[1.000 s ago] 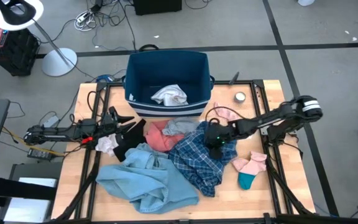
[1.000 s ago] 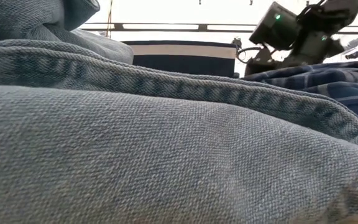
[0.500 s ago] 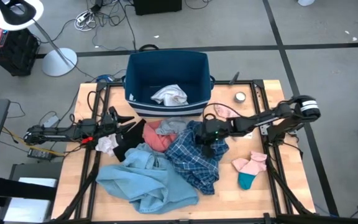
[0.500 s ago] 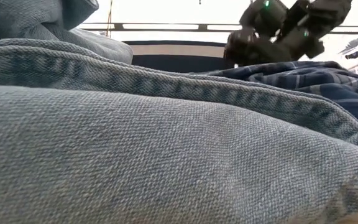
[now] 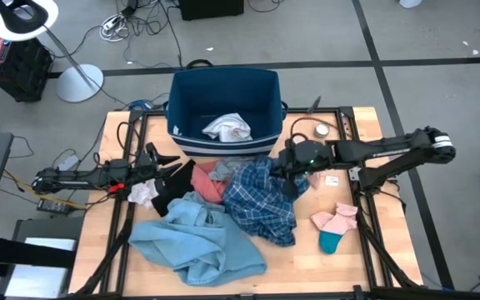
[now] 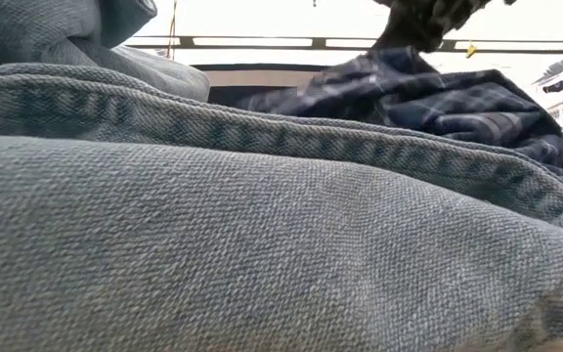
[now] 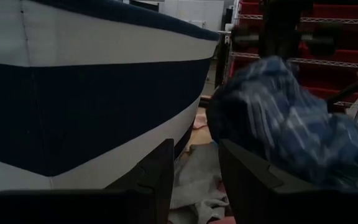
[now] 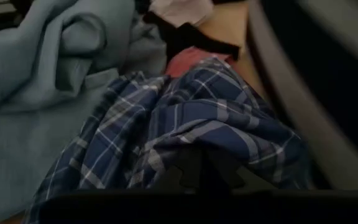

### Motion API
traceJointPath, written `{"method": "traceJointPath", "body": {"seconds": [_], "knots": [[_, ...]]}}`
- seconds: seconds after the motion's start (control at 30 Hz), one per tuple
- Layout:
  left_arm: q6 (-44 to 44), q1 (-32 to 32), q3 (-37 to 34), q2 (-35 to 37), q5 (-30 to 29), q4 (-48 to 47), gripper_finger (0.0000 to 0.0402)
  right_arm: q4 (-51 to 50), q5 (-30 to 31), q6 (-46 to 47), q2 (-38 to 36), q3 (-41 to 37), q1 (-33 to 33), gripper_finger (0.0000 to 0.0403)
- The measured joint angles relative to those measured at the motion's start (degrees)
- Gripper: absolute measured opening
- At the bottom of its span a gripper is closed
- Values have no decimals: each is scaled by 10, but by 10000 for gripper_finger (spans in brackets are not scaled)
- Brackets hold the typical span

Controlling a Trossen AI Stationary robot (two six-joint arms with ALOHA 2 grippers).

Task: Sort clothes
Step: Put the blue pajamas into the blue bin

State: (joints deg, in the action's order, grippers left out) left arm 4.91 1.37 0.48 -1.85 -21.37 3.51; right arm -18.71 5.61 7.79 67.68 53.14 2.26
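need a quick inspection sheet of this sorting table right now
surface: wooden table, mostly covered by laundry
job's things: blue plaid shirt lifted at one end; light-blue garment; coral-pink item; black item; socks; white garment in navy bin
clutter: round metal tin
grippers: right gripper shut on blue plaid shirt; left gripper open, empty, beside the bin
cables: loose cables on floor
surroundings: lamp
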Motion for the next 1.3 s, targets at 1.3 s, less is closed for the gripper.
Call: {"method": "traceJointPath", "body": {"seconds": [1.3], "knots": [[0, 0, 0, 0, 0, 0, 133, -147, 180, -262, 135, 656, -64, 0]]}}
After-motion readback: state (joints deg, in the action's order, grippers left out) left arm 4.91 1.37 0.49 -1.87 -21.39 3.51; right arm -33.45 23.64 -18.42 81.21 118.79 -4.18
